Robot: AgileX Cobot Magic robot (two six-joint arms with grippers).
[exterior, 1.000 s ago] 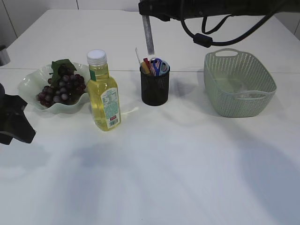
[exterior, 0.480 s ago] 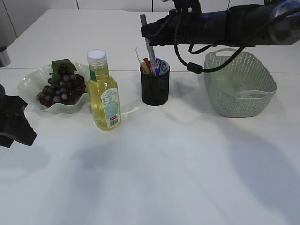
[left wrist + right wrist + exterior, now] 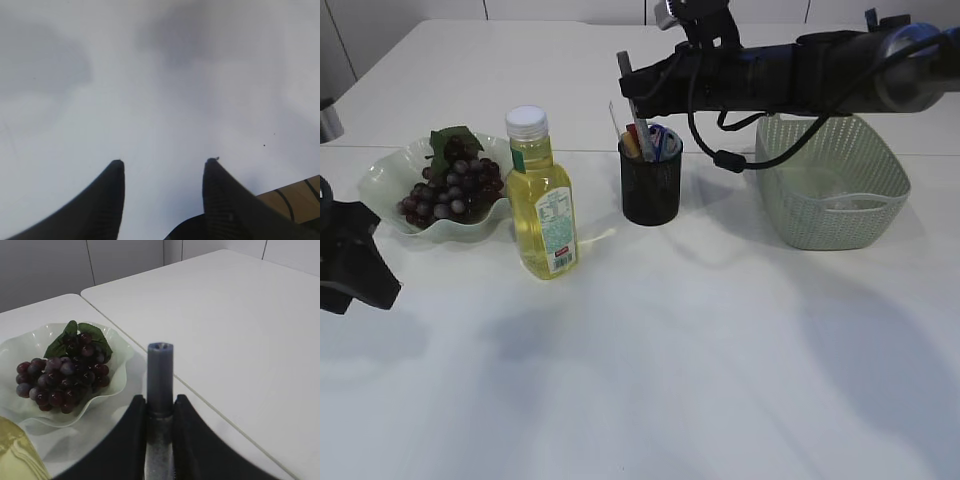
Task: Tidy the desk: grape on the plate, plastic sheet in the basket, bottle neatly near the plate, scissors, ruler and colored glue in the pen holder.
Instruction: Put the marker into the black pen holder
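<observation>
Right gripper (image 3: 632, 85) clamps ruler (image 3: 160, 390) upright; pen holder (image 3: 651, 185) directly below, tip probably inside. Left gripper (image 3: 162, 165) open, well apart.

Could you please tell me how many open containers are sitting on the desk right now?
3: the plate with the grape on the left, the black pen holder in the middle, and the green basket on the right. None seems hidden.
</observation>
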